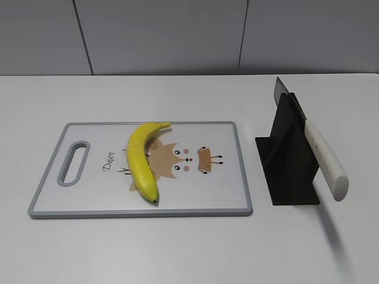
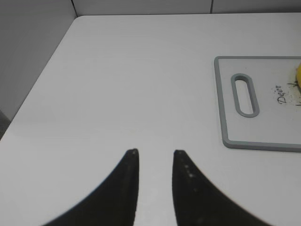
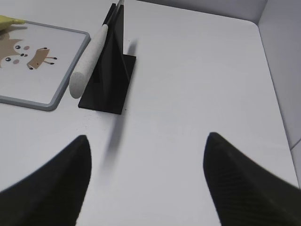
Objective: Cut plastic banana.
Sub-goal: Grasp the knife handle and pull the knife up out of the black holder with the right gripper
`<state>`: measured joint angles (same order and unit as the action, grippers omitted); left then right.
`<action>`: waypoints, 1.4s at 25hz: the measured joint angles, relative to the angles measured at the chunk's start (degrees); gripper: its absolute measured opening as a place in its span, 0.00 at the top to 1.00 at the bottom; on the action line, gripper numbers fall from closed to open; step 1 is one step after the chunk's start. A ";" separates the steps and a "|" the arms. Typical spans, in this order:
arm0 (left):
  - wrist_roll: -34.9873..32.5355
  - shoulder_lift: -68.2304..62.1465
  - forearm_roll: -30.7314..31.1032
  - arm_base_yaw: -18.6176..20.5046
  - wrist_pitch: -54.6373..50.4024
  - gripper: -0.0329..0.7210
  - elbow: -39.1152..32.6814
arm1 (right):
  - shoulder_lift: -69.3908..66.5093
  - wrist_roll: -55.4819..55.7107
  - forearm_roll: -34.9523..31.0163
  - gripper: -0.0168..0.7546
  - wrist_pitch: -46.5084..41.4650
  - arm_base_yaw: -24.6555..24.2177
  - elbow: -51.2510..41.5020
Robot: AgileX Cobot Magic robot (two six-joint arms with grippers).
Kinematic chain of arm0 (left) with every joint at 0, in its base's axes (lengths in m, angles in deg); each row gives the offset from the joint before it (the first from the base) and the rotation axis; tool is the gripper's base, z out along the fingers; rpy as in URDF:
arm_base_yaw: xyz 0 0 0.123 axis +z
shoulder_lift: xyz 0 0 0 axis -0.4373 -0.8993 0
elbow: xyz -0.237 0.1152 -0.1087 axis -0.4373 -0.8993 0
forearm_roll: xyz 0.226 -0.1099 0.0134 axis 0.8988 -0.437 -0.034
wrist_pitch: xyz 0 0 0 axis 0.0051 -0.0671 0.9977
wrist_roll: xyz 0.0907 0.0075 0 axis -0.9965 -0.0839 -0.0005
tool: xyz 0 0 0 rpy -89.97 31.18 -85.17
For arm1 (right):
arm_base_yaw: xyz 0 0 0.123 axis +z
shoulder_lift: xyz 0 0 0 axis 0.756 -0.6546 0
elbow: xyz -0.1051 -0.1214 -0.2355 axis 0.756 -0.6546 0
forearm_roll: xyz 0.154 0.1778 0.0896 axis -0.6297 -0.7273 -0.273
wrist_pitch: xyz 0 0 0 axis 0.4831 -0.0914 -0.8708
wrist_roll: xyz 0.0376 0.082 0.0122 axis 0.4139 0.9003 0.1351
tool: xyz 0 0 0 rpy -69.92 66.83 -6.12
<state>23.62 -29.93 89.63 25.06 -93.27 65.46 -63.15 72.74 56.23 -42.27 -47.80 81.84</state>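
The yellow plastic banana (image 1: pixel 142 160) lies whole on the grey-rimmed cutting board (image 1: pixel 237 171), left of the board's cartoon print. A sliver of it shows in the left wrist view (image 2: pixel 298 75) and the right wrist view (image 3: pixel 10 20). A knife with a white handle (image 1: pixel 325 160) rests in a black stand (image 1: pixel 290 163) right of the board; it also shows in the right wrist view (image 3: pixel 89 59). My left gripper (image 2: pixel 155 153) is open and empty over bare table left of the board. My right gripper (image 3: pixel 146 139) is wide open and empty, near and right of the stand. Neither gripper shows in the exterior view.
The white table (image 1: pixel 189 248) ends at a grey wall behind. The board's handle slot (image 2: pixel 245 94) faces my left gripper. The table's left edge (image 2: pixel 42 75) and right edge (image 3: pixel 275 70) lie close to each arm.
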 joint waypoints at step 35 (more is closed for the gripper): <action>0.00 0.00 0.00 0.00 0.00 0.64 0.00 | -6.10 0.74 -0.29 0.23 -0.23 0.00 3.14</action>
<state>23.62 -29.93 89.63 25.06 -93.27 65.46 -69.25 73.48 55.94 -42.50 -47.80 84.98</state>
